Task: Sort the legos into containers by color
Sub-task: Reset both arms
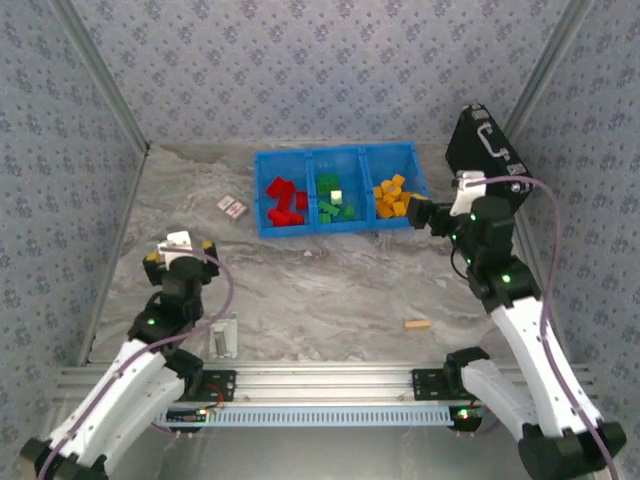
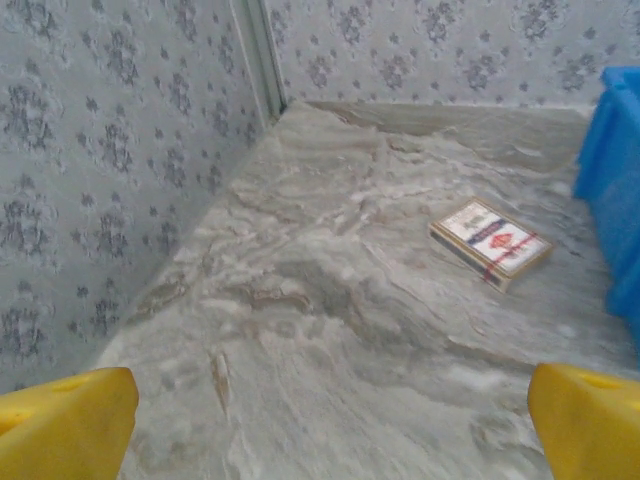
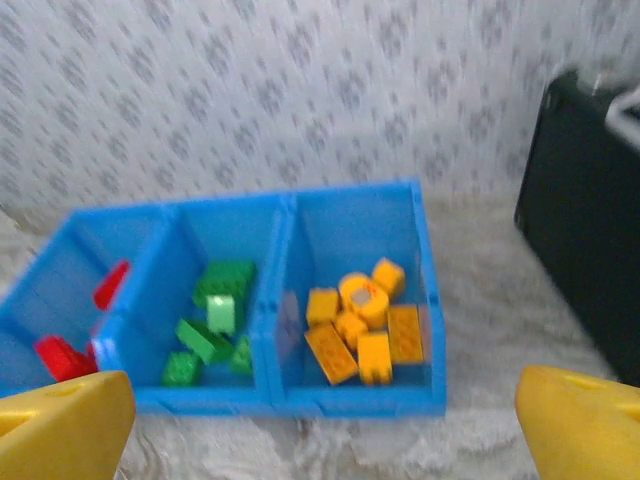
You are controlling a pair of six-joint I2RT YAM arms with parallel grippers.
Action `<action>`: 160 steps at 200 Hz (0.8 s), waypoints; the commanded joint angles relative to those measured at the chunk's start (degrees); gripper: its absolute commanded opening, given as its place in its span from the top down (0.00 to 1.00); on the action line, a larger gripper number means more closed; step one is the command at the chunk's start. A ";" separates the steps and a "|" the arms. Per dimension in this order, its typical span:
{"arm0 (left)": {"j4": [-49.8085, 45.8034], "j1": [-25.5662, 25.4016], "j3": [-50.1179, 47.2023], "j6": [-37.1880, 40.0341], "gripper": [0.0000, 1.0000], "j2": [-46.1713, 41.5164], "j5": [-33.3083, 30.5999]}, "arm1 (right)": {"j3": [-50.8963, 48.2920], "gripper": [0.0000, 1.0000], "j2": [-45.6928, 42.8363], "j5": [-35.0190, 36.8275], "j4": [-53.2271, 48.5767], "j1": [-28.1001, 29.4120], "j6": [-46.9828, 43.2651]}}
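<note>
- The legos [image 1: 333, 200] all lay inside the containers [image 1: 310, 152], a long bright blue tray of three joined bins at the far middle of the table [image 1: 330, 290].
- The red bricks [image 1: 285, 203] sat in the left bin, the green bricks [image 1: 335, 205] in the middle one, and the orange-yellow bricks [image 1: 392, 197] in the right one.
- From the right wrist, a round ring-shaped orange piece [image 3: 362, 292] rested among the flat orange bricks, and one paler green piece [image 3: 221, 313] stood among the darker greens.
- The right gripper [image 1: 420, 215] hovered just beside the tray's right end, pointing toward it. Its yellow fingers [image 3: 585, 420] were spread wide with nothing between them.
- The left gripper [image 1: 180, 250] hung over bare table on the left, well apart from the tray. Its yellow fingertips [image 2: 60, 425] were likewise spread, and it held nothing.
- A small printed card box [image 2: 492, 243] lay flat on the table just left of the tray, not touching it.
- A black hard case [image 1: 485, 150] leaned in the far right corner, behind the right arm.
- A thin tan wooden stick [image 1: 417, 324] lay alone on the near right part of the table.
</note>
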 commanded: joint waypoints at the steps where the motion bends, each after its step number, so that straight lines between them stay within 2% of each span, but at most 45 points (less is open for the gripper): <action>1: 27.22 3.03 -9.62 10.20 0.00 4.74 0.49 | -1.15 0.01 -5.09 4.51 -5.42 2.85 -1.14; 18: 37.15 9.52 -13.13 11.05 0.00 8.51 9.64 | -5.16 0.01 -9.31 6.93 -6.18 5.23 -0.59; 34: 47.35 18.22 -16.92 9.76 0.00 11.57 21.74 | -10.21 0.01 -13.44 9.17 -5.83 7.51 0.42; 47: 51.51 24.76 -17.49 4.52 0.00 14.67 27.15 | -14.66 0.01 -16.55 11.91 -5.08 9.60 1.75; 54: 52.23 26.59 -16.60 3.83 0.00 16.94 28.80 | -16.82 0.01 -17.85 13.51 -4.55 10.63 2.45; 69: 57.22 27.44 -14.80 4.97 0.00 25.68 28.89 | -21.29 0.01 -20.25 16.53 -1.98 12.99 2.74; 94: 67.34 27.35 -10.22 5.09 0.00 42.16 33.55 | -28.89 0.01 -23.77 18.23 7.81 16.74 0.35; 106: 63.00 27.22 -5.92 5.54 0.00 46.67 34.49 | -31.01 0.01 -24.92 19.06 11.25 17.95 -0.52; 123: 64.94 24.61 -4.68 8.60 0.00 51.14 34.30 | -32.39 0.01 -25.19 19.98 13.67 18.66 -1.65; 136: 67.52 24.49 -3.48 9.16 0.00 54.98 34.23 | -33.72 0.01 -25.05 21.03 15.18 18.63 -2.31; 149: 57.91 25.39 -0.36 7.95 0.00 53.12 34.94 | -35.74 0.01 -25.00 21.56 18.27 18.57 -3.80; 160: 58.25 26.00 0.52 7.26 0.00 54.29 34.64 | -37.97 0.01 -24.89 22.32 21.54 18.45 -6.04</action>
